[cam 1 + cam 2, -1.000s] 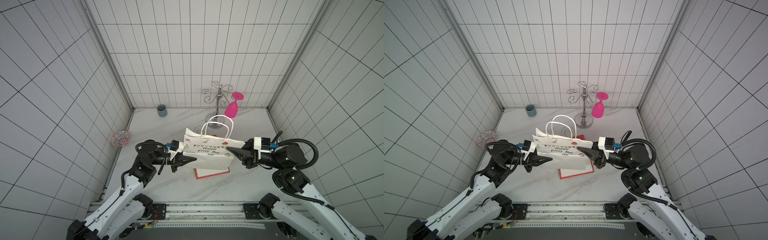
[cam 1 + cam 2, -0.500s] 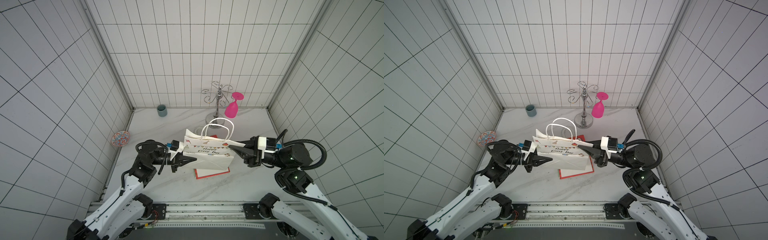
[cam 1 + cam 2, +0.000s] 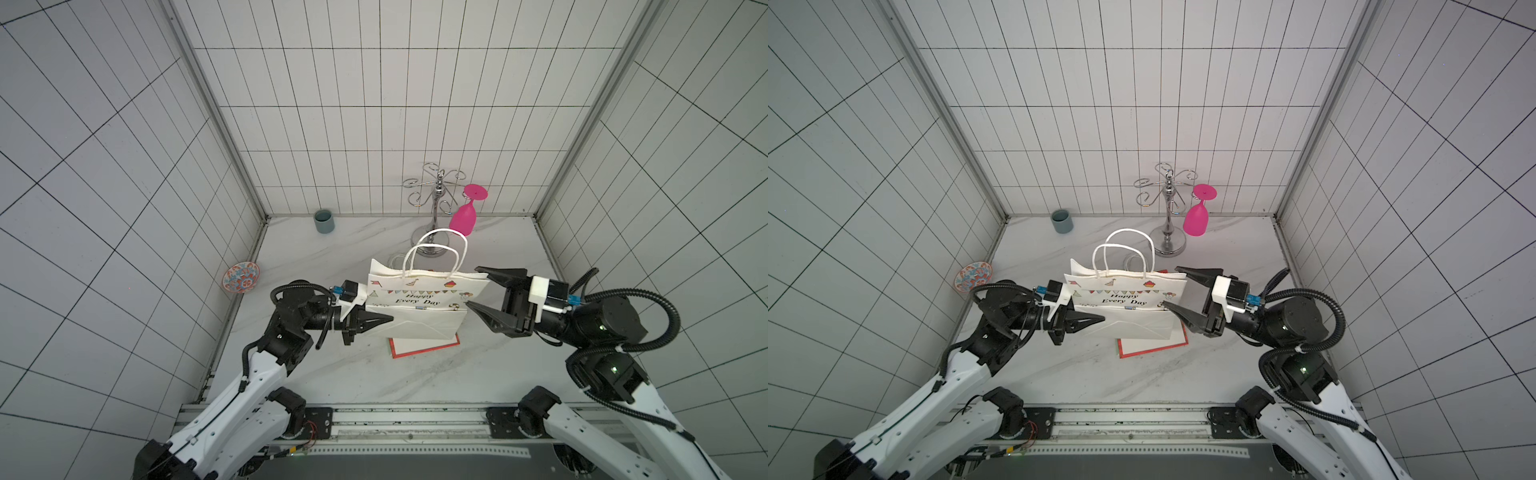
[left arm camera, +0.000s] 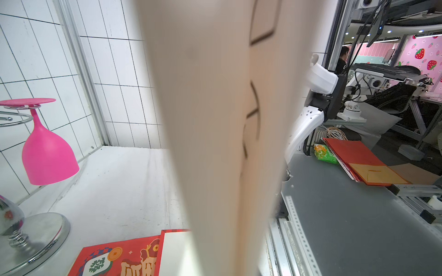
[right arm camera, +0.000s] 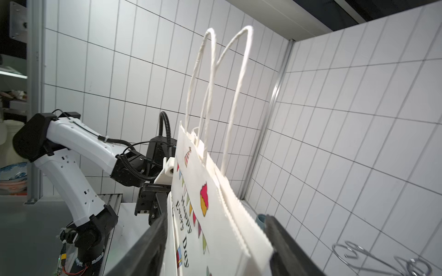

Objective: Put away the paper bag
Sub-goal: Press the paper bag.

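Paper bag [image 3: 424,291] upright, pinched at left edge
Left gripper [image 3: 384,320] clamps it; right gripper [image 3: 471,287] has jaws spread astride its right edge; wire stand [image 3: 434,216] just beyond.

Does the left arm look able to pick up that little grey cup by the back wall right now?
Probably not yet: the left gripper is shut on the paper bag, so it has no free jaws. Otherwise the way to the cup looks free, with bare table between.

place: robot lab | cues: tiled test booth [image 3: 374,145], mounting rail [image 3: 415,432] (cluttered workbenches [image 4: 387,69] beyond)
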You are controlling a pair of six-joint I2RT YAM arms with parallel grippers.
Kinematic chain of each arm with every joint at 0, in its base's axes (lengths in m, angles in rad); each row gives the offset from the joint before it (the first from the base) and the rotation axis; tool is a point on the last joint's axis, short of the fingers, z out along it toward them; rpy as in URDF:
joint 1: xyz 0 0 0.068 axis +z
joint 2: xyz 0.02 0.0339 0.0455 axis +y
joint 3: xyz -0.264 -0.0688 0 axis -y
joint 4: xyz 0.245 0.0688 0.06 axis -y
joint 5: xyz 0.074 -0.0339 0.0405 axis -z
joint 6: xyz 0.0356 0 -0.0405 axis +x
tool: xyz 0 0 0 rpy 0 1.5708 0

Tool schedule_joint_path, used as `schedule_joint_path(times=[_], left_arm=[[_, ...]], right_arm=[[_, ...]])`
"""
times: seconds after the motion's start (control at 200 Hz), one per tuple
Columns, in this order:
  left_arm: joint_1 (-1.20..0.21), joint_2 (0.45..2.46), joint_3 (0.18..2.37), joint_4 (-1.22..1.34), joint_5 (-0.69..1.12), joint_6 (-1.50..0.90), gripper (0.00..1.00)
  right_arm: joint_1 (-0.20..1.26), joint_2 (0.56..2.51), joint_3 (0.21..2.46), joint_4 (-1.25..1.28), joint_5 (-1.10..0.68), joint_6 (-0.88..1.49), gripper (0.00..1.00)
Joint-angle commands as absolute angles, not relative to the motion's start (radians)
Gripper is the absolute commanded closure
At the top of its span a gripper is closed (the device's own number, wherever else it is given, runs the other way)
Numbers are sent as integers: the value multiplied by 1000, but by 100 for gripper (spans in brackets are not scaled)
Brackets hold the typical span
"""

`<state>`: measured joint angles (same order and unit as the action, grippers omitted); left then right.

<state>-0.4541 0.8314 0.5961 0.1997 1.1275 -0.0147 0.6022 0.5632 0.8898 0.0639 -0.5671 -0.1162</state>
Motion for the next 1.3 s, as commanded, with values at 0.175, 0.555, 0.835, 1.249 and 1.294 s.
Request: schedule_joint_path(times=[0.175,0.555,0.835,1.249,1.294], left_arm=[[-460,800,620,281,1113,-79,100],[-569,782,607,363,1083,-145,100],[-568,807,612,362,1065,-137,100],[-545,798,612,345,1057,-150,50],[-524,792,612,350,1077,-160,46]], right_arm=[[596,390,708,-257,-581,-126,30],[597,538,673,-40,-845,-86,34],[598,489,616,127,-825,-17,61],[595,523,618,174,-756,34,100],[594,516,624,157,-755,28,100]])
